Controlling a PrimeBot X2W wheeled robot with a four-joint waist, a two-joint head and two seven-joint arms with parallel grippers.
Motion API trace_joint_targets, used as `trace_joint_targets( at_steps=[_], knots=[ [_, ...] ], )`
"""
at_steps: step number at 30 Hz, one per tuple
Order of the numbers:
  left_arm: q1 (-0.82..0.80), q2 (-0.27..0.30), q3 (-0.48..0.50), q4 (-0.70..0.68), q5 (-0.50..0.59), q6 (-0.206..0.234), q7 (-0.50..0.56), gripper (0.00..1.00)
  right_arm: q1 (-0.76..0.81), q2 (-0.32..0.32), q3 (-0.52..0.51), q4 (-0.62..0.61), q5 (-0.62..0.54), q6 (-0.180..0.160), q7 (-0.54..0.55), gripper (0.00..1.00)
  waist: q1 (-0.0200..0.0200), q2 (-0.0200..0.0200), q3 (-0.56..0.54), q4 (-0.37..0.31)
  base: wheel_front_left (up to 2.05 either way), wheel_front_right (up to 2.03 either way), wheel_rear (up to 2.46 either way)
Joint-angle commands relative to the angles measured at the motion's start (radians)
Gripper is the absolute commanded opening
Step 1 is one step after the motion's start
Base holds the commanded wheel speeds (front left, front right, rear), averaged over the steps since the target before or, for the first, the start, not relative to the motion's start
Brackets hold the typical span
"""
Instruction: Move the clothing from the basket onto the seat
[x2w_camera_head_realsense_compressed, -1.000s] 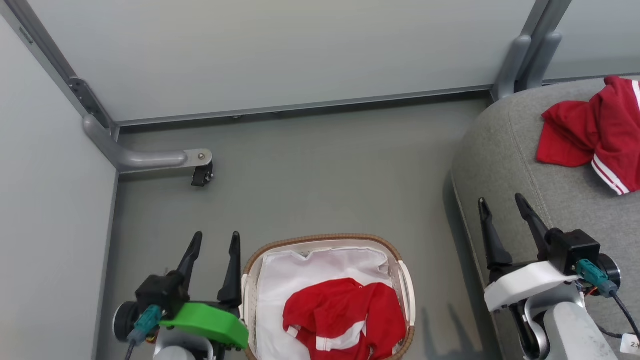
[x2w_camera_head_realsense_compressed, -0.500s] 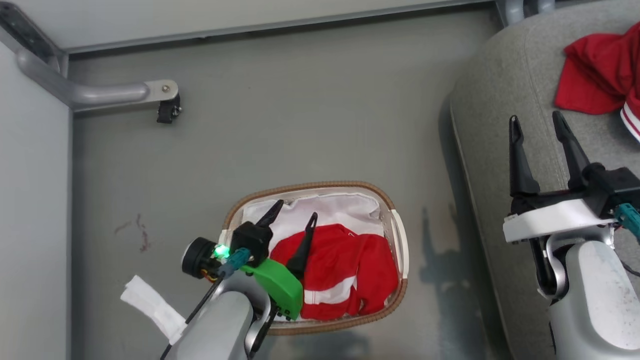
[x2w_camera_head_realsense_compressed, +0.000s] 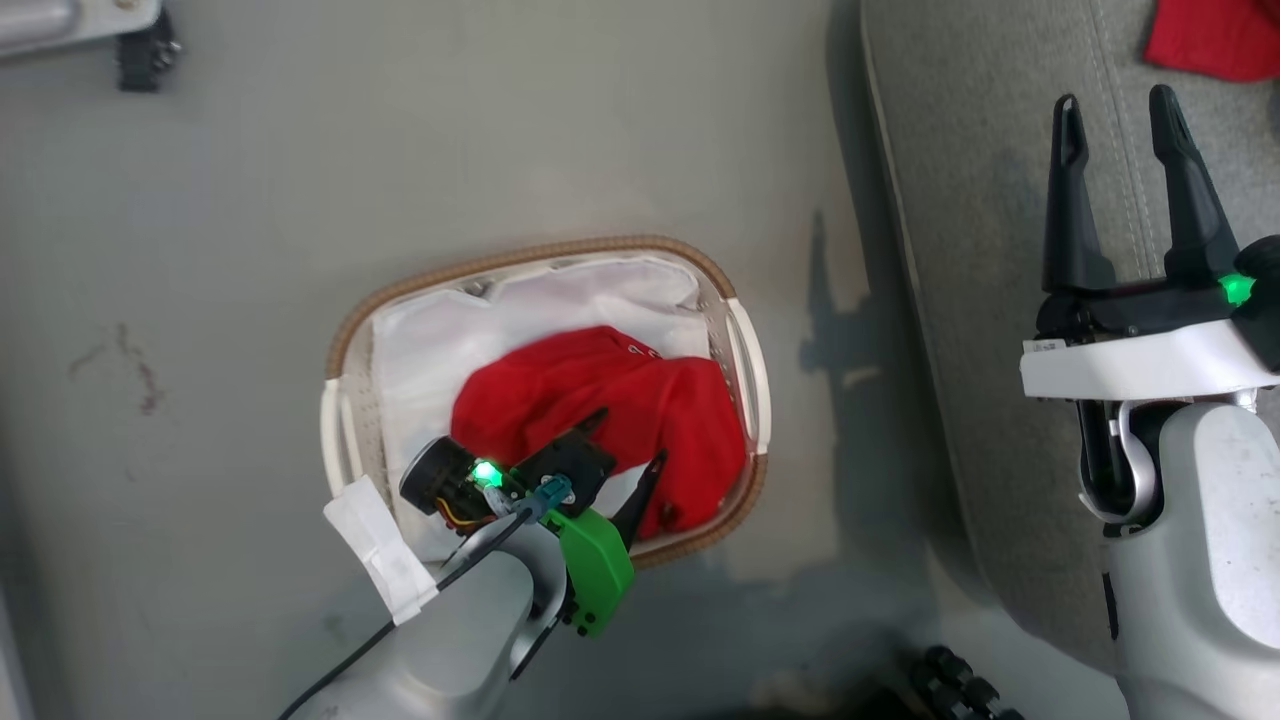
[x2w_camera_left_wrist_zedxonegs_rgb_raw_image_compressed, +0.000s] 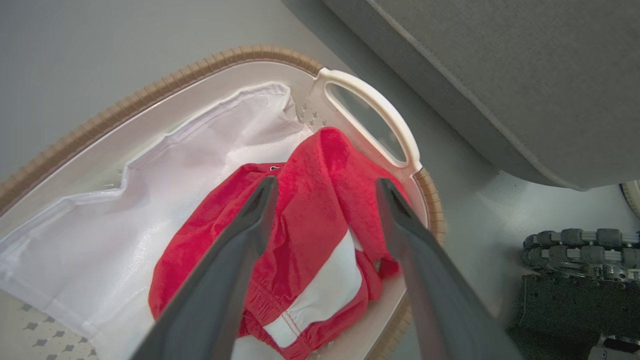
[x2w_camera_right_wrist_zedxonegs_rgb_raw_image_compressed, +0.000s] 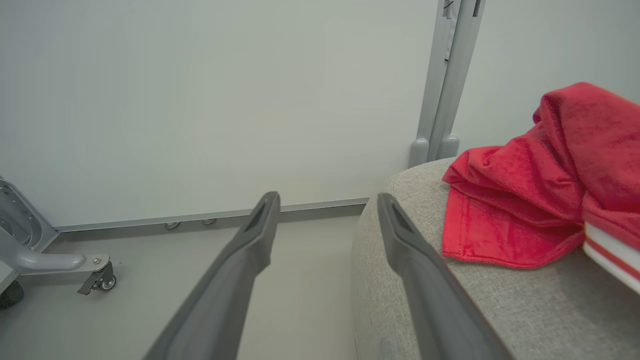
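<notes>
Pick-up step, second piece: my left gripper (x2w_camera_left_wrist_zedxonegs_rgb_raw_image_compressed: 326, 186), jaws wide and empty, hangs over the red garment (x2w_camera_head_realsense_compressed: 600, 390) in the basket (x2w_camera_head_realsense_compressed: 520, 255); the seat (x2w_camera_head_realsense_compressed: 980, 200) lies at the basket's 3 o'clock; the other red garment (x2w_camera_head_realsense_compressed: 1215, 35) rests there, at 1 o'clock of my right gripper (x2w_camera_head_realsense_compressed: 1117, 100), also wide and empty. Next, I judge: lower, pinch a red fold clear of the white liner (x2w_camera_head_realsense_compressed: 440, 330), lift.

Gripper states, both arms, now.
Left gripper: open, poised over the red garment in the basket, nothing held.
Right gripper: open, empty, above the seat.
</notes>
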Motion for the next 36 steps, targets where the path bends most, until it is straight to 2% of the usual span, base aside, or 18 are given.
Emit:
trace_joint_targets(
  at_steps=[1, 6, 11, 20, 26, 27, 29, 32, 36],
  knots=[
    [-0.029, 0.007, -0.011, 0.017, -0.007, -0.002, -0.001, 1.0, -0.02, -0.001, 0.005, -0.011, 0.009, -0.001, -0.002, 1.0, -0.0002, 0.0, 0.132, -0.099, 0.0, 0.0, 0.0],
    [-0.077, 0.008, -0.044, 0.09, -0.01, -0.002, -0.001, 1.0, -0.038, -0.001, 0.018, -0.034, 0.036, -0.001, -0.002, 1.0, -0.0002, 0.0, 0.185, -0.124, 0.0, 0.0, 0.0],
    [-0.11, 0.016, -0.036, 0.14, -0.007, -0.002, 0.0, 1.0, -0.054, -0.001, 0.035, -0.049, 0.054, -0.001, -0.002, 1.0, -0.0002, 0.0, 0.221, -0.147, 0.0, 0.0, 0.0],
    [-0.176, 0.045, 0.038, 0.176, -0.013, 0.067, 0.0, 1.0, -0.068, -0.002, 0.056, -0.075, 0.058, -0.001, -0.002, 1.0, -0.0002, 0.0, 0.273, -0.169, 0.0, 0.0, 0.0],
    [-0.212, 0.044, 0.039, 0.232, -0.007, 0.047, -0.001, 1.0, -0.072, -0.002, 0.069, -0.086, 0.064, -0.001, -0.002, 1.0, -0.0002, 0.0, 0.294, -0.175, 0.0, 0.0, 0.0],
    [-0.217, 0.042, 0.039, 0.238, -0.008, 0.045, -0.001, 0.89, -0.073, -0.002, 0.072, -0.086, 0.064, -0.001, -0.002, 1.0, -0.0002, 0.0, 0.296, -0.176, 0.0, 0.0, 0.0],
    [-0.218, 0.039, 0.041, 0.251, -0.012, 0.042, -0.001, 0.39, -0.075, -0.002, 0.077, -0.084, 0.063, -0.001, -0.002, 1.0, -0.0002, 0.0, 0.298, -0.176, 0.0, 0.0, 0.0],
    [-0.213, 0.031, 0.042, 0.262, -0.018, 0.04, 0.0, 0.0, -0.076, -0.002, 0.083, -0.08, 0.062, -0.001, -0.002, 1.0, -0.0002, 0.0, 0.296, -0.177, 0.0, 0.0, 0.0],
    [-0.195, 0.022, 0.037, 0.255, -0.019, 0.031, -0.001, 0.0, -0.074, -0.002, 0.085, -0.071, 0.053, -0.001, -0.002, 1.0, -0.0002, 0.0, 0.28, -0.171, 0.0, 0.0, 0.0]
  ],
)
